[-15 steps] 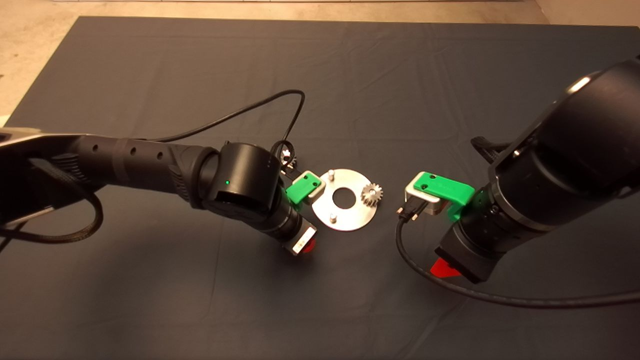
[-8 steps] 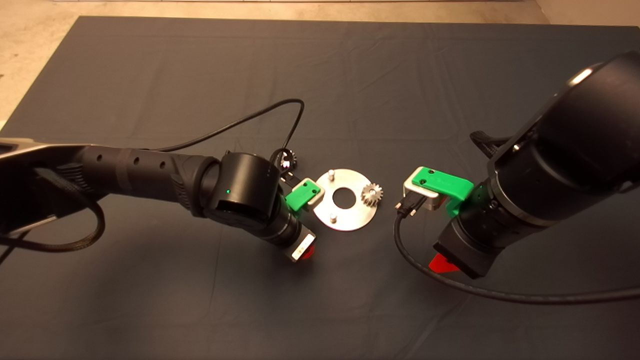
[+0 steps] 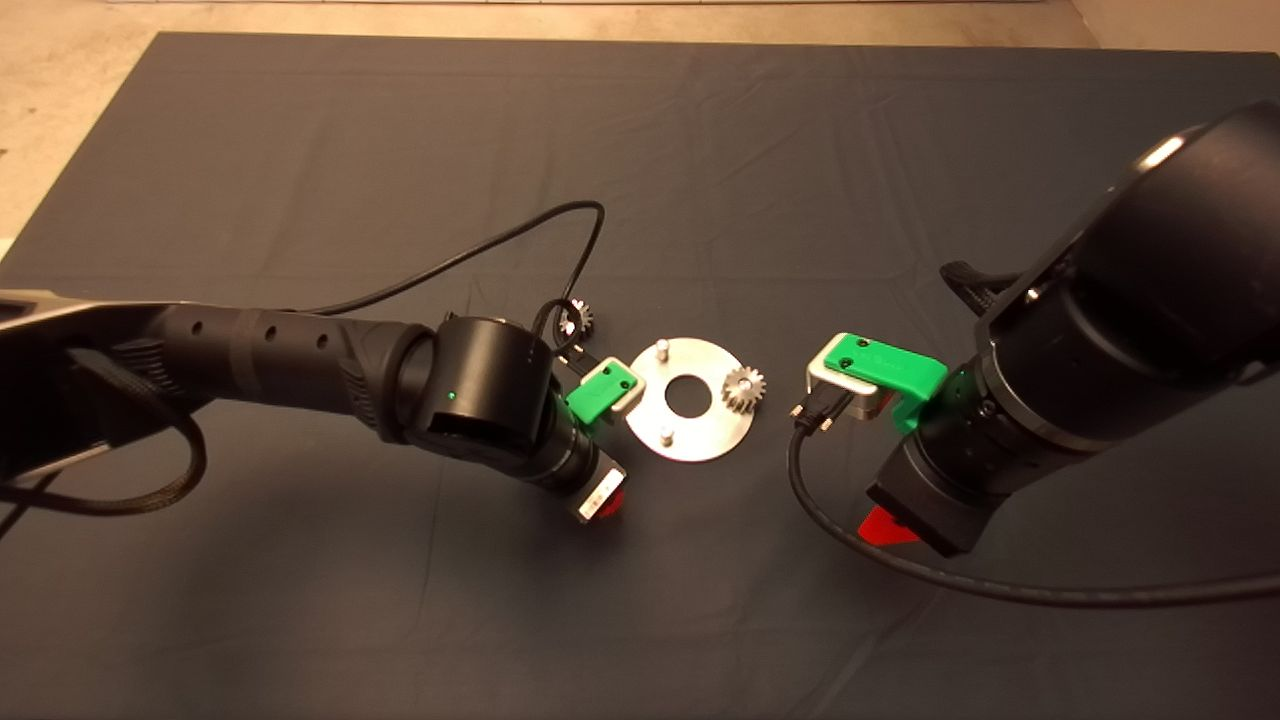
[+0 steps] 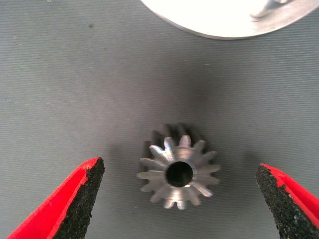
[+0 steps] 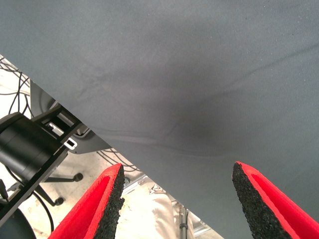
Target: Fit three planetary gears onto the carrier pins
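Note:
The silver disc [image 3: 700,432] lies mid-mat with two bare carrier pins [image 3: 661,348] [image 3: 666,436]. One planetary gear [image 3: 743,386] sits on the disc's right side. A second gear [image 3: 577,320] lies on the mat behind the left arm's cable. A third gear [image 4: 179,172] stands bore-up on the mat between the fingers of my left gripper [image 4: 179,166], which is open just off the disc's rim [image 4: 219,30]. In the head view the left gripper [image 3: 605,497] hides that gear. My right gripper [image 5: 177,168] is open and empty, right of the disc [image 3: 890,530].
The dark mat [image 3: 700,150] covers the table. Black cables loop from the left wrist [image 3: 560,225] and the right wrist [image 3: 830,530]. In the right wrist view, the mat's edge, floor cables and a chair base [image 5: 45,164] show beyond the fingers.
The left arm has shifted slightly down and left, away from the disc's edge. The right arm edged left a second ago and has held still since. The gears and disc have not moved.

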Controlling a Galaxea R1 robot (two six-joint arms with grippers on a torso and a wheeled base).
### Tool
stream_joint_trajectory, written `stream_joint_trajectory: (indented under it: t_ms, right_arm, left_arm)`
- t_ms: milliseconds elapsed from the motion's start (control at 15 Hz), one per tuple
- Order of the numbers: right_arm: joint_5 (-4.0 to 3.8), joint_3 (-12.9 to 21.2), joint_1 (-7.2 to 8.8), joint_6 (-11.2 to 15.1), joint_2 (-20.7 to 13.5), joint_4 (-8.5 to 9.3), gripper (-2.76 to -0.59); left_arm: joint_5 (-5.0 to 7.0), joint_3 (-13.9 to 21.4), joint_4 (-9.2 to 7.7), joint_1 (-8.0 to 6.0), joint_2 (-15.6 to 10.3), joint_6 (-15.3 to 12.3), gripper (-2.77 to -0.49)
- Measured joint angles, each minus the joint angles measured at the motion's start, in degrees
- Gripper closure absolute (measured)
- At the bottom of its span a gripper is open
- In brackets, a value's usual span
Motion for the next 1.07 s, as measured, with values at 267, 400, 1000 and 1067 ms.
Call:
stream_joint_trajectory:
  t_ms: [267, 400, 1000, 1067]
  right_arm:
    - [-0.02, 0.0, 1.12, 0.0, 0.16, 0.25, -1.6]
    - [-0.01, 0.0, 1.14, 0.0, 0.16, 0.47, -1.6]
    - [0.0, 0.0, 1.84, -0.01, 0.16, 1.05, -1.6]
    - [0.0, 0.0, 1.86, -0.02, 0.16, 1.09, -1.6]
  left_arm:
    - [-0.02, -0.02, 0.99, 0.03, -0.19, 0.46, -2.19]
    - [-0.05, -0.02, 1.18, 0.51, -0.27, 0.79, -2.19]
    - [0.02, -0.02, 1.4, 1.21, -0.29, 1.05, -1.93]
    - [-0.02, -0.02, 1.4, 1.27, -0.31, 1.03, -1.93]
